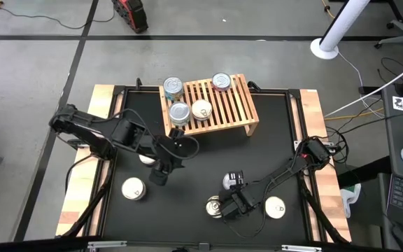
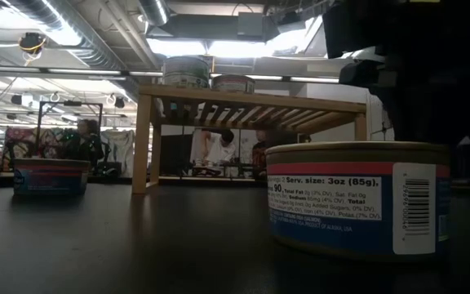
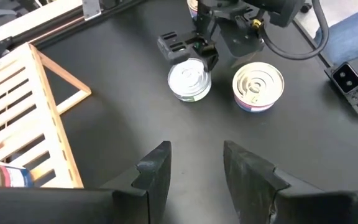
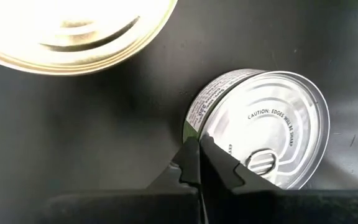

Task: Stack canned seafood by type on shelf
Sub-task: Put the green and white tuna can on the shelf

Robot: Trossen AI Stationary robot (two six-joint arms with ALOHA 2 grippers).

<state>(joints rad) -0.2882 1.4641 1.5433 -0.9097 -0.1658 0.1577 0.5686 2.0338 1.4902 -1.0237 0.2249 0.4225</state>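
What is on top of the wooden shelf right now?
Four tins stand on the slatted shelf: two silver-lidded tins at its left end, a white-lidded one beside them, and one at the back. Whether any are stacked cannot be seen from above.

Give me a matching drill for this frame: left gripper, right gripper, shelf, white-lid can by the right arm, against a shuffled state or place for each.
Column 1
1. left gripper
2. right gripper
3. shelf
4. white-lid can

Column 2
A. carries four cans
B. open, over bare tabletop
C. shut, tips against the silver-lid can
D. sits on the tabletop's right front part, nothing gripping it

Pairs: 1-B, 2-C, 3-A, 4-D
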